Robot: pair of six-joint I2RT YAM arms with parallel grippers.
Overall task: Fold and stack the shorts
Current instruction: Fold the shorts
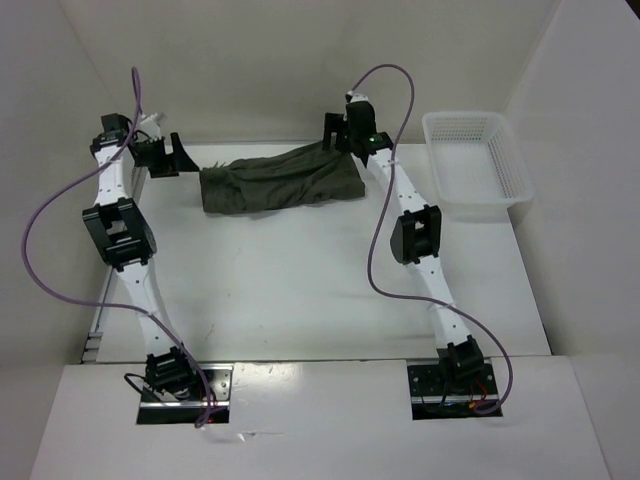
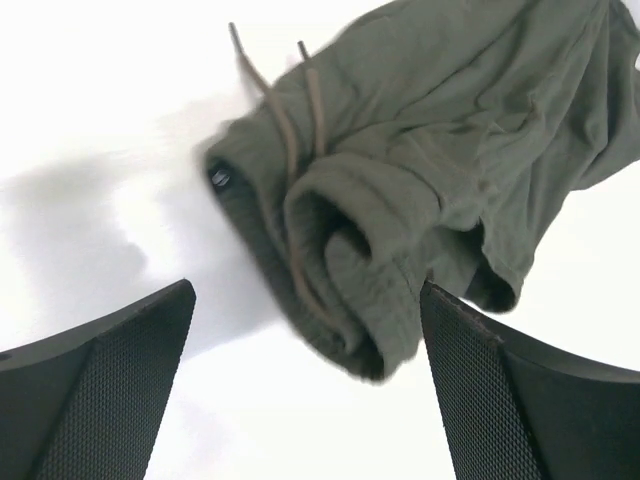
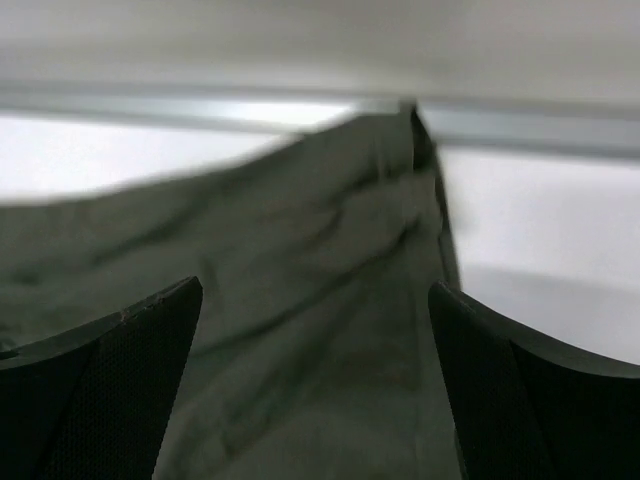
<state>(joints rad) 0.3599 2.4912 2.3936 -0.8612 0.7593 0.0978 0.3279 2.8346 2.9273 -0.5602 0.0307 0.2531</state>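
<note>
The dark olive-green shorts [image 1: 280, 180] lie crumpled in a long bundle across the far part of the table. In the left wrist view the waistband end with its drawstrings [image 2: 370, 230] lies rumpled just ahead of my left gripper [image 2: 305, 320], which is open and empty. My left gripper [image 1: 172, 152] sits just left of the shorts' left end. My right gripper [image 1: 340, 135] hovers over the shorts' far right corner, open, with cloth [image 3: 300, 300] filling the space below its jaws; I cannot tell if it touches.
A white mesh basket [image 1: 476, 165] stands at the far right, beside the table's right edge. The back wall and a metal rail [image 3: 520, 125] run just behind the shorts. Purple cables loop off both arms.
</note>
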